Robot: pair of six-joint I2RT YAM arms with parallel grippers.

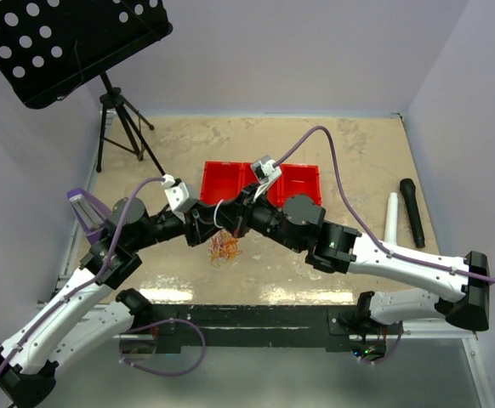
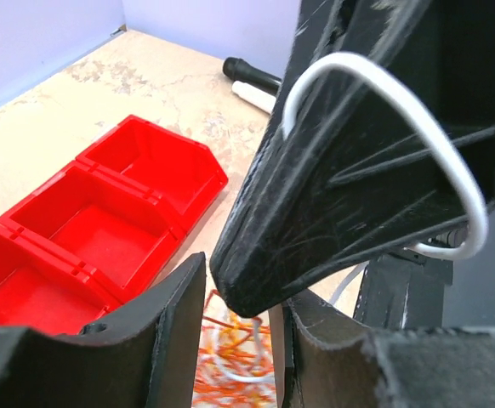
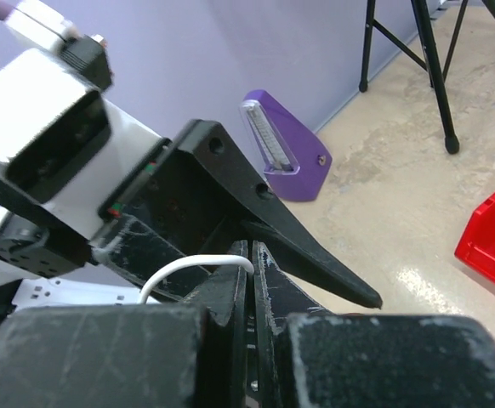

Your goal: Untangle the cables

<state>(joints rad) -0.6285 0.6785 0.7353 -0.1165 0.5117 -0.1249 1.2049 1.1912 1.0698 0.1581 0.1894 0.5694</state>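
Left end effector [image 2: 237,293]: jaws part open, nothing held, flanking the other's tip. Cables [image 1: 225,247]: tangled and hanging, directly below. Right end effector [image 3: 249,255]: closed on a white cable [image 3: 192,263]. Likely step: drawing one strand free. Next: a second grip, then separation. Both wrist views show the strand's loop.

The pale, mottled stone-look tabletop [image 1: 349,153] carries a row of open red plastic bins [image 1: 222,178] at mid-depth. Just in front of them hangs a tangle of thin orange, white and red cables [image 1: 224,248]. On the right lie a black microphone [image 1: 412,212] and a white tube [image 1: 392,217] side by side. A purple wedge-shaped block [image 1: 84,208] sits at the left edge, and a black tripod stand [image 1: 120,127] rests in the far left corner.
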